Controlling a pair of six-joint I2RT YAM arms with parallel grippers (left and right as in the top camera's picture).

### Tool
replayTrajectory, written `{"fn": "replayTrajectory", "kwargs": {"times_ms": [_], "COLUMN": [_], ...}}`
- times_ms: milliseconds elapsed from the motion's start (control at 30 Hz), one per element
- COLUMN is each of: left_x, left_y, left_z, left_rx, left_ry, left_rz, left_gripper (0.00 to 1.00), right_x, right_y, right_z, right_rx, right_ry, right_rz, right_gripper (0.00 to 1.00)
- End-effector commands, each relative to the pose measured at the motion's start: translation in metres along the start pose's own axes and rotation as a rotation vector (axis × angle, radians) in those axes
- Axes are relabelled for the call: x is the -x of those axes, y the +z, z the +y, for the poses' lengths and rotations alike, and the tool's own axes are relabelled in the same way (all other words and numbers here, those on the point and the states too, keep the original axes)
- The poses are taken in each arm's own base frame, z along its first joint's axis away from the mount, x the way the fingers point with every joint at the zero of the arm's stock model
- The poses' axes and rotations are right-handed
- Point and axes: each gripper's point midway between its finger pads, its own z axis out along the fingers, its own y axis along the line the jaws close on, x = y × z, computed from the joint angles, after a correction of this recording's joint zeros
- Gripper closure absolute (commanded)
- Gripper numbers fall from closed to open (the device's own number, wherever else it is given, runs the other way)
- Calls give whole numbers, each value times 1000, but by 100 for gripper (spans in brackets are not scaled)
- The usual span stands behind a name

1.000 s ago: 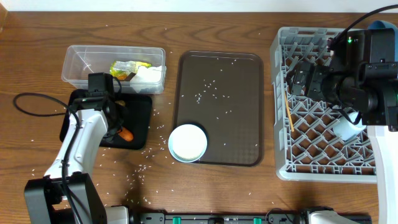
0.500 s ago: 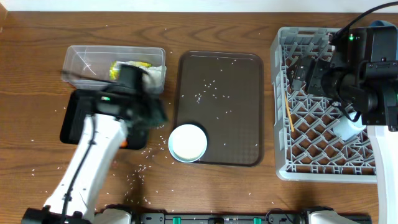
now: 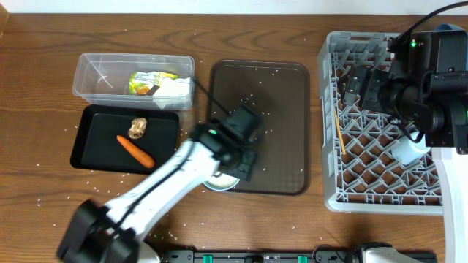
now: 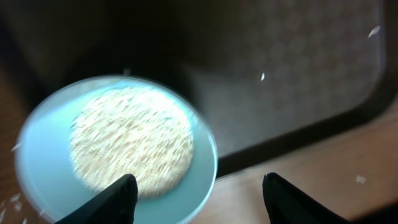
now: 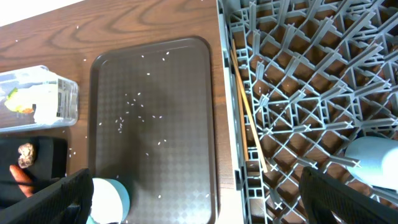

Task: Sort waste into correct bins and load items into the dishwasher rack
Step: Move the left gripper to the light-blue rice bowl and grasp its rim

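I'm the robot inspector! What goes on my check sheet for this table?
Surface: brown wooden table, loose white rice grains scattered on it and on the brown serving tray.
Job's things: clear plastic tub holds yellow-green wrapper and white tissue; black tray holds orange carrot and brown lump; light-blue round cup at the brown tray's corner; grey lattice rack holds another pale cup.
Clutter: two thin wooden sticks in rack.
Grippers: left gripper open above that cup; right gripper open, empty, above the rack.
Cables: black cable above right arm.
Surroundings: pale strip behind table.
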Motion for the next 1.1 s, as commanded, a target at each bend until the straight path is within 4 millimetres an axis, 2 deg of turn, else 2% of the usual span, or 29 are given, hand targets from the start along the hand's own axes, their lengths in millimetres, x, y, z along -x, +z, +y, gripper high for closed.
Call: {"fn": "replayTrajectory", "kwargs": {"times_ms": [0,133,200,233,333,400,533,567,633,867,1067], "left_x": [-2,-2,-1,-1,-1,-1,5,8,14,34,36], "left_y": [26,49,55,56,57,57,57,58,58,64,65], "left_z": [6,7,6,6,5,4,1,0,-3,-5,-6], "left_rx": [85,97,97,95,91,83,71,67,58,51,57], "left_ry": [43,45,45,45,45,46,52,62,78,84,228], "left_rz": [37,71,75,78,79,79,54,43,17,-56,-61], "left_gripper": [36,40,50,56,65,74,81,88,94,94,92], "right_x": [0,-2,-3,-3,-3,-3,-2,-2,-1,-1,-1], "right_y": [1,1,1,0,1,1,1,1,1,1,0], "right_z": [-1,-2,-2,-2,-2,-2,-2,-2,-2,-1,-1], "right_rx": [-9,-12,-13,-13,-14,-14,-13,-12,-12,-11,-11], "right_ry": [-6,-5,-5,-5,-5,-5,-6,-6,-6,-6,-6], "right_rz": [-1,8,11,11,11,11,8,7,5,4,3], "right_gripper": [1,1,1,1,1,1,1,1,1,1,1]}}
